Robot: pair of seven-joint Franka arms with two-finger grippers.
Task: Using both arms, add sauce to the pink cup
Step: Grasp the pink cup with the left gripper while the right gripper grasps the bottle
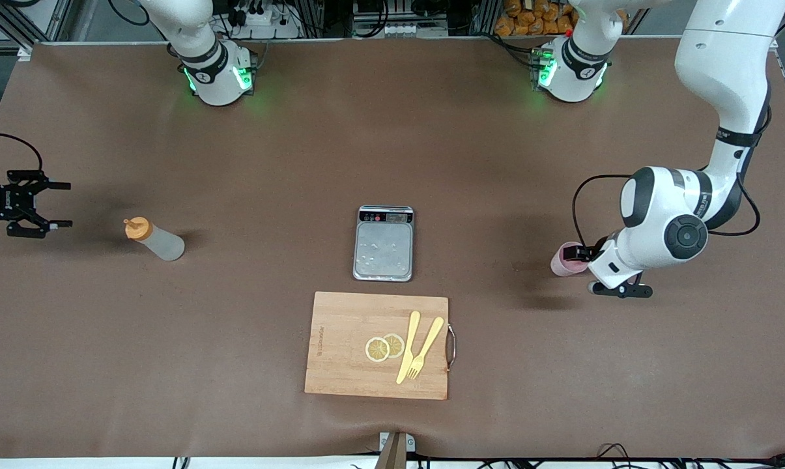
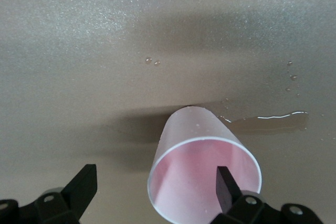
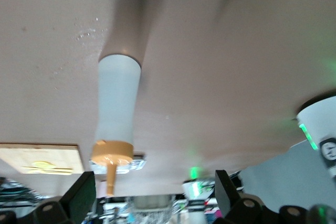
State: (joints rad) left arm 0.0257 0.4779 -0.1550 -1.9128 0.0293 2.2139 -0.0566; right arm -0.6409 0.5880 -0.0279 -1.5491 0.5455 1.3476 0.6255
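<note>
- Left gripper, fingers spread, one finger inside the pale-pink plastic tumbler toward the left arm's end of the table: risking tipping it when closing.
- Right gripper, fingers spread, empty, hovering beside the translucent orange-capped squeeze bottle standing toward the right arm's end: risking knocking it over.

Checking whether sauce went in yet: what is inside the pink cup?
The pink cup shows only bare pink wall inside, plus one finger of the open left claw. That finger hides part of the interior.

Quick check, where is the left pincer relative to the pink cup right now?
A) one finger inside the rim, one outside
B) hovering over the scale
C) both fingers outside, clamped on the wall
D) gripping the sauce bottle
A: in the left wrist view, one finger of the left pincer sits inside the pink cup, the other outside.
</note>
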